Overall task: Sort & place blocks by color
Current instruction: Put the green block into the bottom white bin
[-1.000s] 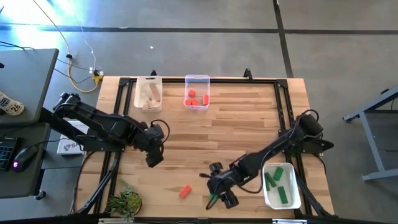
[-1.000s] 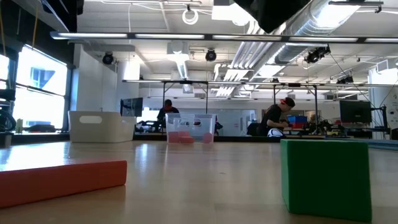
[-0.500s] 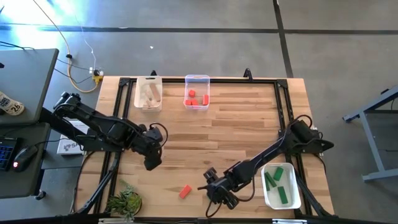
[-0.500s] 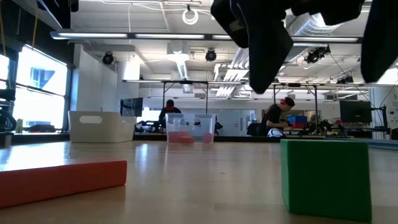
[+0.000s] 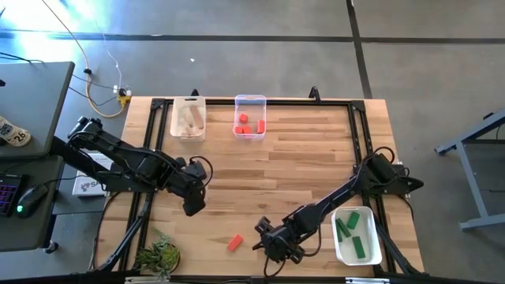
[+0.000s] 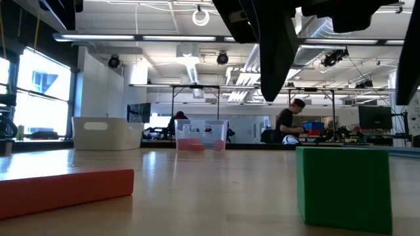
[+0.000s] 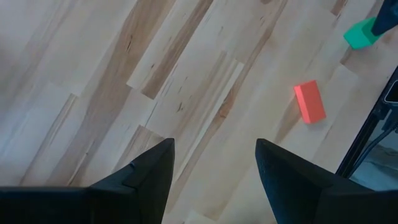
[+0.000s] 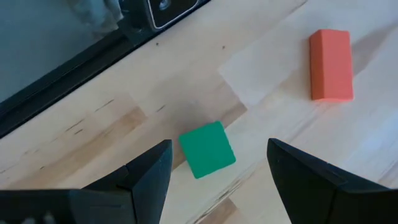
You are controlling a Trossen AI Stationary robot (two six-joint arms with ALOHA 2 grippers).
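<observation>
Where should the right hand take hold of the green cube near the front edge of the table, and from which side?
Probably from above, closing on two opposite side faces of the green cube. It sits flat on the table with its sides free; the orange bar lies apart from it. The open right hand hovers over it, fingers either side.
</observation>
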